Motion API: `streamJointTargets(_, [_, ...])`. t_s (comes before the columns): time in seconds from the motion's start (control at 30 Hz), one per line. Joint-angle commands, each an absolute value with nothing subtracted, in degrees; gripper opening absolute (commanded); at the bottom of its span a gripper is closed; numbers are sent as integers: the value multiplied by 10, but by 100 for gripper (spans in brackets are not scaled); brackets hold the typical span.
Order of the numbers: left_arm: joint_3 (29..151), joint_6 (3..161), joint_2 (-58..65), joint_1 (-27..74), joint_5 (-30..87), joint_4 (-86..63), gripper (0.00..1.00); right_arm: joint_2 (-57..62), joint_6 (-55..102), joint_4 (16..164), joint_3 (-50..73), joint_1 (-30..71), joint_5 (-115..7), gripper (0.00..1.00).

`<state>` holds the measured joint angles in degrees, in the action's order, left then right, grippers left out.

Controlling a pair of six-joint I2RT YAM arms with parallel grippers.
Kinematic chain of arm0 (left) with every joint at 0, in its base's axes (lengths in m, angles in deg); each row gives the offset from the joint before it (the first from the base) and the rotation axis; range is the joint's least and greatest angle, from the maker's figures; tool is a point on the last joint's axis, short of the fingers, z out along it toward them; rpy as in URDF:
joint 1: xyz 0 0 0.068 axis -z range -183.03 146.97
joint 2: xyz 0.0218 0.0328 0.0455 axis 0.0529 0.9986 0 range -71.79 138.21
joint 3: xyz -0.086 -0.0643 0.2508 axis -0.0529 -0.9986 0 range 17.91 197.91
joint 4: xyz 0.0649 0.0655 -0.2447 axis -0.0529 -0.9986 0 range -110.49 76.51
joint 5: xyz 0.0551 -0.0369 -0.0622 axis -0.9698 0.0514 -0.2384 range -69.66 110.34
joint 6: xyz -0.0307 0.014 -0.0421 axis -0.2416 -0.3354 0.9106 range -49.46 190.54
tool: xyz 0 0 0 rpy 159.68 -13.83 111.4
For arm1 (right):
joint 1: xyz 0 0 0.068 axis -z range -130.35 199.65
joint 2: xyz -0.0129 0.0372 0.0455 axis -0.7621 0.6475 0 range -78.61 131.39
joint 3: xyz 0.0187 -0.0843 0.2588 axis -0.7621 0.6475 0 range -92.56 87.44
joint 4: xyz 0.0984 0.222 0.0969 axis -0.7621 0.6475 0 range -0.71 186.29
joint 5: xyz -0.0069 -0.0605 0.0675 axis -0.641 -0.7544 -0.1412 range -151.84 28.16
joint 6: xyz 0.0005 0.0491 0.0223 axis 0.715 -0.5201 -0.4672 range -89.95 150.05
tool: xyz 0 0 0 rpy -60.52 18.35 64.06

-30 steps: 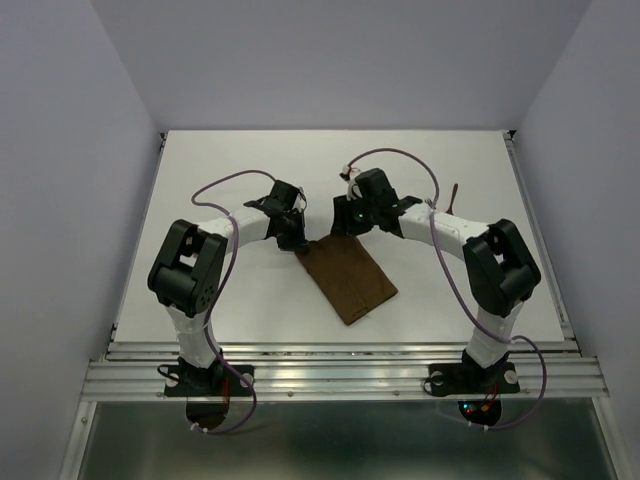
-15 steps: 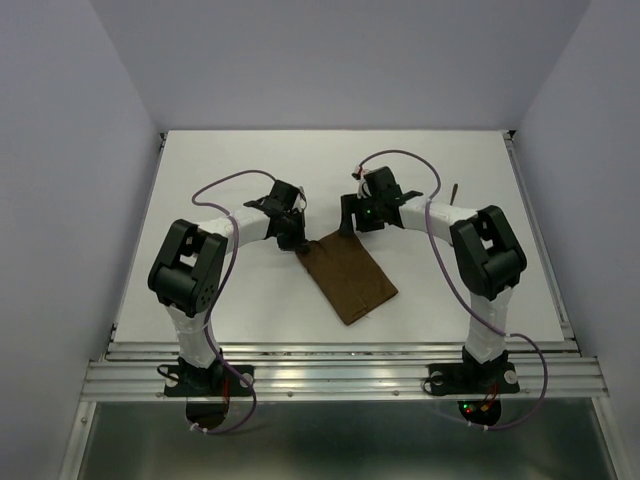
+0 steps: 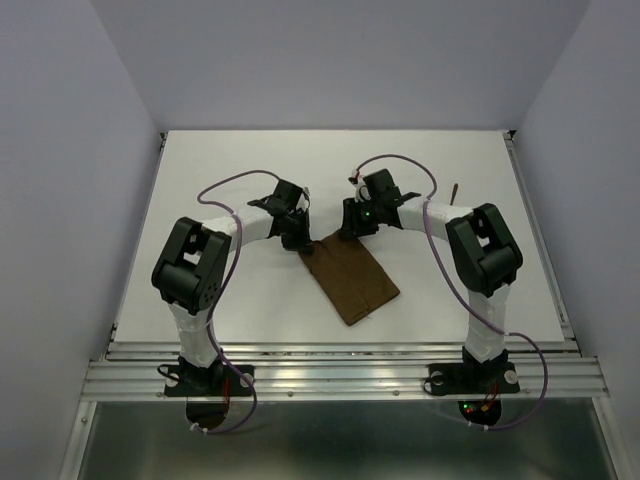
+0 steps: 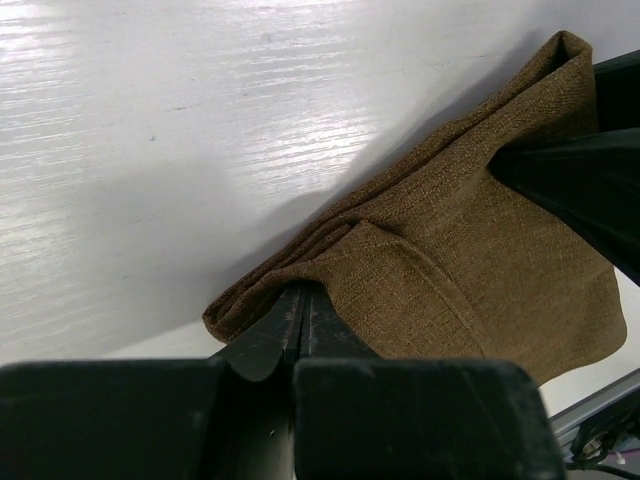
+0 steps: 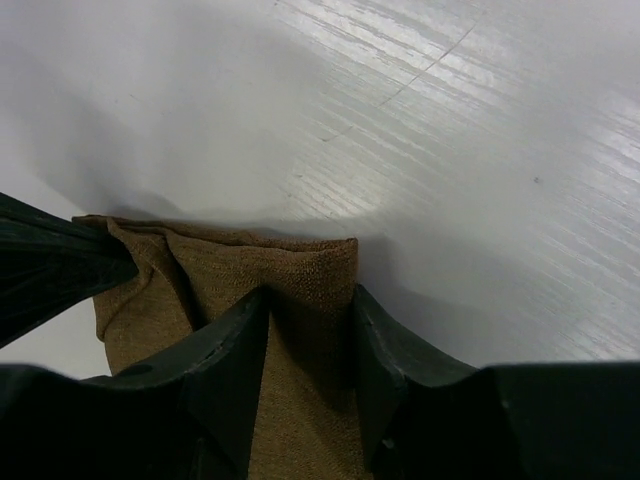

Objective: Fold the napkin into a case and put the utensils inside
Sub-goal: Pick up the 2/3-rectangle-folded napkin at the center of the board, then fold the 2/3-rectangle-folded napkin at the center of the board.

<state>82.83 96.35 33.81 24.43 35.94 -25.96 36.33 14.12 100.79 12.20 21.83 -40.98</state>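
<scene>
The dark brown napkin (image 3: 350,280) lies folded into a layered rectangle in the middle of the table. My left gripper (image 3: 297,240) is shut on the upper layer at its far left corner; in the left wrist view the fingers (image 4: 303,310) meet under a lifted flap of the napkin (image 4: 450,250). My right gripper (image 3: 348,230) is at the far right corner. In the right wrist view its jaws have closed in on a ridge of the napkin (image 5: 310,290) that fills the narrow gap between them. One slim dark utensil (image 3: 455,192) lies far right, partly behind the right arm. The other utensil is hidden.
The white table (image 3: 240,180) has raised rails at its left, right and near edges. Purple cables loop over both arms. The left gripper's dark finger shows at the left edge of the right wrist view (image 5: 50,270).
My right gripper has moved nearer and down onto the napkin's far right corner. My left gripper stays at the far left corner, shifted slightly. The napkin has shifted slightly to the right.
</scene>
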Motion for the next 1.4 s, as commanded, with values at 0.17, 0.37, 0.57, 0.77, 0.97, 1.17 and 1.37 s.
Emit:
streamJointTargets(0.17, [848,961,354,254,374,-263,0,357,118,990,127,213,-407,12])
streamJointTargets(0.37, [849,962,357,254,374,-264,0,335,102,997,126,196,-478,1])
streamJointTargets(0.57, [845,962,369,255,378,-259,0,317,83,994,132,173,-512,1])
streamJointTargets(0.77, [843,965,376,255,381,-255,0,299,71,993,132,148,-533,1])
streamJointTargets(0.97, [839,965,377,255,384,-253,0,298,57,998,125,120,-551,1])
streamJointTargets(1.17, [834,966,377,255,385,-249,0,301,31,996,126,101,-568,1])
streamJointTargets(1.37, [831,966,378,255,386,-247,0,305,1,992,128,84,-589,1])
